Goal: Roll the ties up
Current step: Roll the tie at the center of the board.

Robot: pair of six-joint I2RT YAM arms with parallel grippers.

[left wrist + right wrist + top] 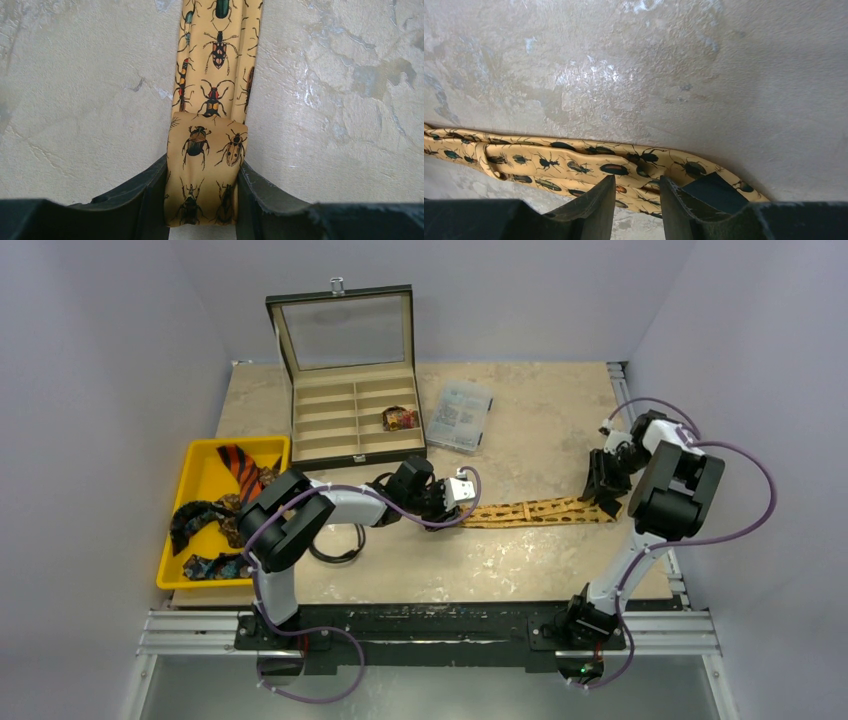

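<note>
A tan-gold tie [540, 510] printed with dark beetles lies flat across the table, running left to right. My left gripper [462, 492] is at its left end. In the left wrist view this gripper [202, 167] is shut on the folded-over end of the tie [207, 150], one finger against each edge. My right gripper [603, 490] is over the tie's right end. In the right wrist view its jaws [636, 180] stand a narrow gap apart above the tie [574, 167], holding nothing. An orange black-striped tie [240, 468] and dark ties [200, 515] lie in the yellow tray [205, 480].
A wooden compartment box [355, 425] with its glass lid up stands at the back, one rolled tie [400, 418] inside. A clear plastic box [460, 415] lies to its right. A black cable loop [335, 545] lies under my left arm. Walls close in on both sides.
</note>
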